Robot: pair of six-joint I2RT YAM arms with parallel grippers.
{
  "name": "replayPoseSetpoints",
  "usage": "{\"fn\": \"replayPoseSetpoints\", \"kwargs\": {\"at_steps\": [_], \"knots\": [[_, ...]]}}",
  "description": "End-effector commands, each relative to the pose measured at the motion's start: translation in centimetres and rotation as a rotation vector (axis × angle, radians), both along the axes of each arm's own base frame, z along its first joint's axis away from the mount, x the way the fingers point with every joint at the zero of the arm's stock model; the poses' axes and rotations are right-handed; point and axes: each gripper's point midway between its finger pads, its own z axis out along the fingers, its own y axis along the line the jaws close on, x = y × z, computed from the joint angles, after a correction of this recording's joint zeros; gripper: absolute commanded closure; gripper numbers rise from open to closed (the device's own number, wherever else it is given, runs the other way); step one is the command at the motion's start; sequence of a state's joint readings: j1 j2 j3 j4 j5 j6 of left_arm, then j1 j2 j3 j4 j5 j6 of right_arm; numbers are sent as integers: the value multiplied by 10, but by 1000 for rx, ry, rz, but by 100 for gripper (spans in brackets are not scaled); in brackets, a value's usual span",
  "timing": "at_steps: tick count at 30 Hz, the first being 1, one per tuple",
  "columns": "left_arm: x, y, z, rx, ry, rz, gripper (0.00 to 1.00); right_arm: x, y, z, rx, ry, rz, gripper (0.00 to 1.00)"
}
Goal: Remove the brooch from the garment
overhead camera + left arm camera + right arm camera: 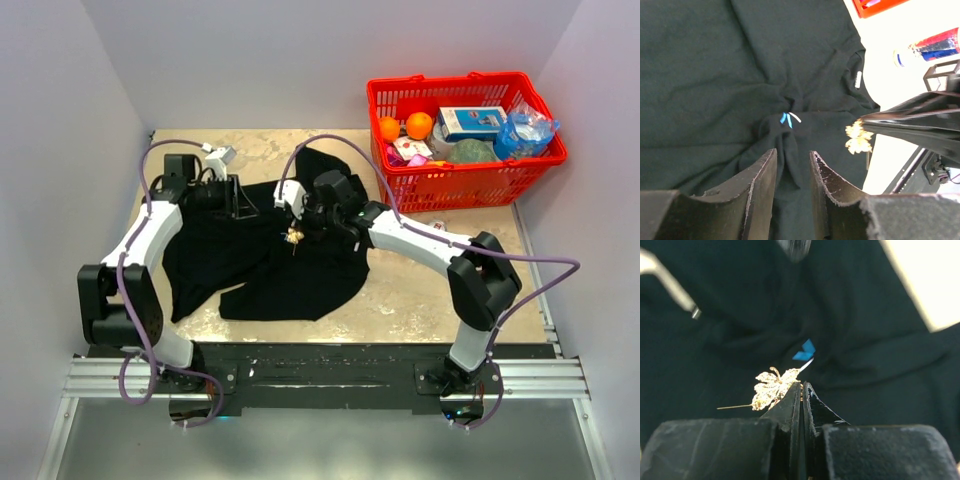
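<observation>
Starting at the near edge, we see the garment (pixel 290 285) spread on the table (pixel 430 295) in front of both arms, w/ folds gathered toward its middle. We judge the cloth bunches there because that is the spot being worked on. A bit farther in, the right gripper (pixel 801 385) has its jaws pressed together on one edge of the brooch (pixel 771 389), a gold leaf shape whose thin pin sticks out to the side. The brooch sits well above the black cloth, approx. at the shirt's middle. No cloth shows on the pin, but we cannot tell for sure that it is fully out. The edge pinch probably keeps the pin clear of the jaws. The left gripper (pixel 792 151) points at the same spot from the other side, jaws apart w/ nothing between them. Whether its job is to keep the shirt down vs. the pull we cannot tell. Beyond, we cannot make out a neck label or collar. At the far right stands a red basket (pixel 450 185), near the shirt's far edge. Inside are two oranges (pixel 419 124), a blue-white box (pixel 470 122), a clear bag (pixel 524 128) and other small items we cannot identify.
</observation>
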State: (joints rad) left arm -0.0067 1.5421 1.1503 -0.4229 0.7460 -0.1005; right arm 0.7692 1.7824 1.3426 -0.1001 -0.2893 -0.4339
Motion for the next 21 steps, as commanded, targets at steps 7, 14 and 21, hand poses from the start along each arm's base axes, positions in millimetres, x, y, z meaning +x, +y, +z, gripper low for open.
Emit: {"fn": "replayPoseSetpoints", "kwargs": {"at_steps": [7, 14, 21], "knots": [[-31, -4, -2, -40, 6, -20, 62, -58, -32, -43, -67, 136, 97, 100], [-35, -1, -11, -8, 15, -34, 65, -88, -27, -68, -136, 114, 301, 100], [-31, 9, -27, 21, 12, 70, 60, -84, -9, -97, -163, 154, 269, 100]]}}
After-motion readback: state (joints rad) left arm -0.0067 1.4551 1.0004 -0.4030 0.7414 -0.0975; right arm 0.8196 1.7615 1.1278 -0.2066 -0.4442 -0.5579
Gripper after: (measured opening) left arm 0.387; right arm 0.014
